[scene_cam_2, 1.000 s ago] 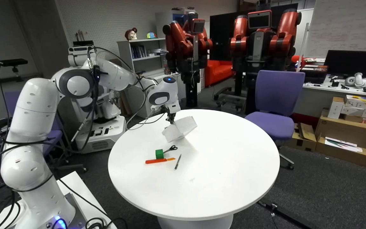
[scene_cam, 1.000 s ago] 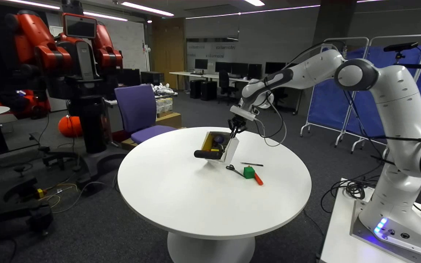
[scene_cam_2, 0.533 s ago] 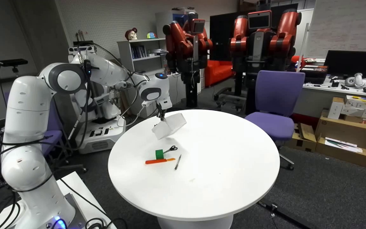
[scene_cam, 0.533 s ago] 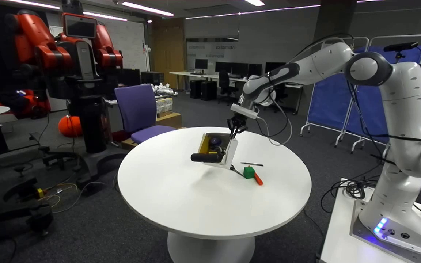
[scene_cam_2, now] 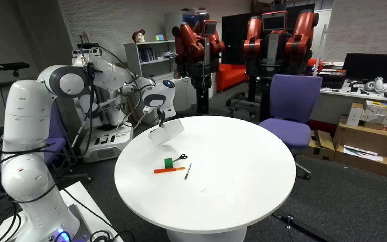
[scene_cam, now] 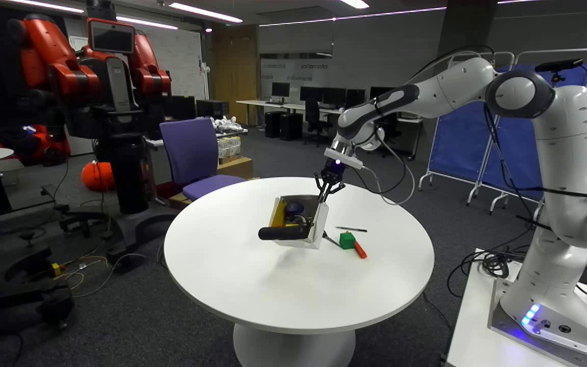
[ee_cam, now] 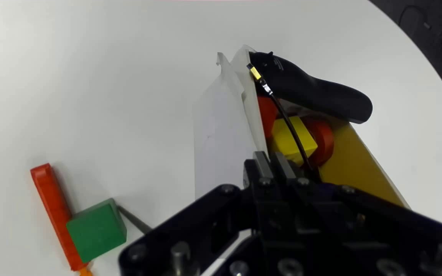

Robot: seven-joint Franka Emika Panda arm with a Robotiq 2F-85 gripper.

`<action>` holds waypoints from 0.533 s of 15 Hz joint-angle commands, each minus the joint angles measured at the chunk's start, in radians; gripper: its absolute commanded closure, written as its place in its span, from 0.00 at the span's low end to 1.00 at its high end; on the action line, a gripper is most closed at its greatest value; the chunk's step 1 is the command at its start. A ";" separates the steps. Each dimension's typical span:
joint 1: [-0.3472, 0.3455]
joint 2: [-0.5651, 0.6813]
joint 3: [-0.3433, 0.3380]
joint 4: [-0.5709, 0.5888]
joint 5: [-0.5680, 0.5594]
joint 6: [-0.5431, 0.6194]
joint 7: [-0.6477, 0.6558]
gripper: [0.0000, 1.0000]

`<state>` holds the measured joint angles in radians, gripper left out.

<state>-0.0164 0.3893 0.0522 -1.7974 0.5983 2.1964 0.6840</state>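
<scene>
Both fingers (ee_cam: 262, 165) of my gripper (ee_cam: 271, 159) clamp one wall of the white box (ee_cam: 223, 145), which hangs tilted over the surface (scene_cam: 212, 255); should they slip or the tilt steepen, the black object (ee_cam: 313, 88) jutting past its rim could slide out.

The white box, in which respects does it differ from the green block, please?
The white box is much larger than the green block. The box is tilted, one wall pinched by the gripper, while the block sits level on the table, ungripped. The box is open, with a yellow cube among its contents; the block shows only plain, closed faces. Both have flat sides.
</scene>
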 commanded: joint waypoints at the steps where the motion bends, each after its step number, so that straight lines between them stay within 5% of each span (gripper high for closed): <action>1: 0.003 -0.085 0.024 -0.057 0.064 -0.096 -0.081 0.99; 8: 0.037 -0.045 0.042 -0.072 0.089 -0.296 -0.197 0.99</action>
<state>0.0218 0.3769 0.0952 -1.8412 0.6446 1.9802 0.5593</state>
